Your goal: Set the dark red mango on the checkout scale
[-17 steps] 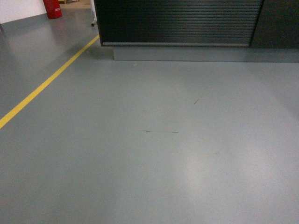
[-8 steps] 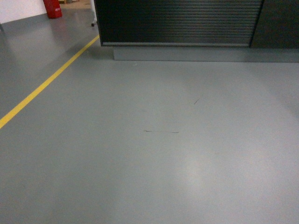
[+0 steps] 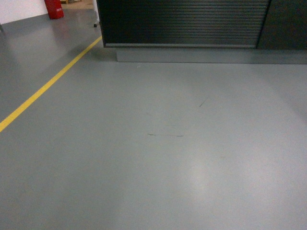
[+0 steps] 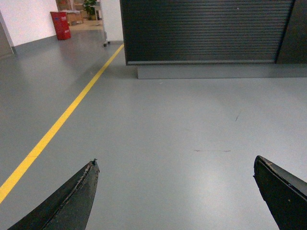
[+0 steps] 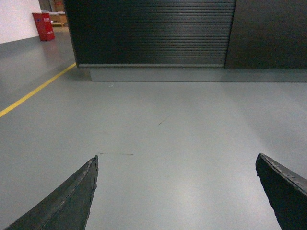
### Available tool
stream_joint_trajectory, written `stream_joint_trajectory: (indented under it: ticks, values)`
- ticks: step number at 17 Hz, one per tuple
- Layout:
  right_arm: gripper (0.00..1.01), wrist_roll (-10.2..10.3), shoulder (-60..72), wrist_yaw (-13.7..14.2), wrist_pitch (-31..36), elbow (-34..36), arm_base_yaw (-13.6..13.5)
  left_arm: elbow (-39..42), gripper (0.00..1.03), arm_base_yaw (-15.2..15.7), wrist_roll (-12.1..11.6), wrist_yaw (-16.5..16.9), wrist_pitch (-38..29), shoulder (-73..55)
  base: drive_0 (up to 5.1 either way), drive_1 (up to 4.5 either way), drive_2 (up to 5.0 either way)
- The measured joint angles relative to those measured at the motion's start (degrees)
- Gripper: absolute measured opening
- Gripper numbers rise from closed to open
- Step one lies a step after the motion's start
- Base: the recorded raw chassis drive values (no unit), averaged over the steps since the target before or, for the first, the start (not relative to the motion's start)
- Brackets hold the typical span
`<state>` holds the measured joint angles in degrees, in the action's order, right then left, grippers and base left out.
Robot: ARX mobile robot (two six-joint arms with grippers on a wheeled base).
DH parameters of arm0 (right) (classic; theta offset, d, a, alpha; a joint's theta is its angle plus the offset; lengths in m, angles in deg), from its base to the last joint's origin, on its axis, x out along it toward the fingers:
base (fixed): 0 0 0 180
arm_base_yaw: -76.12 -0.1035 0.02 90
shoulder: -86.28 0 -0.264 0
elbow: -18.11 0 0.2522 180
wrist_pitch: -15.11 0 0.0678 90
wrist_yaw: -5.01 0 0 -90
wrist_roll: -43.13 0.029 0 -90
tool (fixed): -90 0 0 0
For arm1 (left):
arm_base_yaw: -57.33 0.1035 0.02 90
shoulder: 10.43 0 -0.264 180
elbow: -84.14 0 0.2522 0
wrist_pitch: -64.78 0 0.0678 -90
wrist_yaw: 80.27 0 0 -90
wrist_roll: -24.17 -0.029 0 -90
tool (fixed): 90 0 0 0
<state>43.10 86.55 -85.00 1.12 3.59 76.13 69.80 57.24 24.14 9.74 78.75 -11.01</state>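
Both my left gripper [image 4: 175, 191] and right gripper [image 5: 176, 191] hang wide apart, empty, facing the checkout [image 3: 182, 21] across grey floor [image 3: 158, 158].

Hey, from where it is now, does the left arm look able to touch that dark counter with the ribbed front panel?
Probably not. The dark counter with the ribbed front panel stands well ahead across bare grey floor, while the open left pincer hangs near the camera. Nothing blocks the way; the gap looks too wide.
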Motion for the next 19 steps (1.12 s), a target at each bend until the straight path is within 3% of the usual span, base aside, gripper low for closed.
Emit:
stream_joint_trajectory:
  ticks: [19]
  values:
    - [0.98,0.0,0.0,-0.02,0.09,0.0,0.0,0.0,0.98,0.0,0.0,0.0,0.13,0.0,0.0,0.0,0.0]
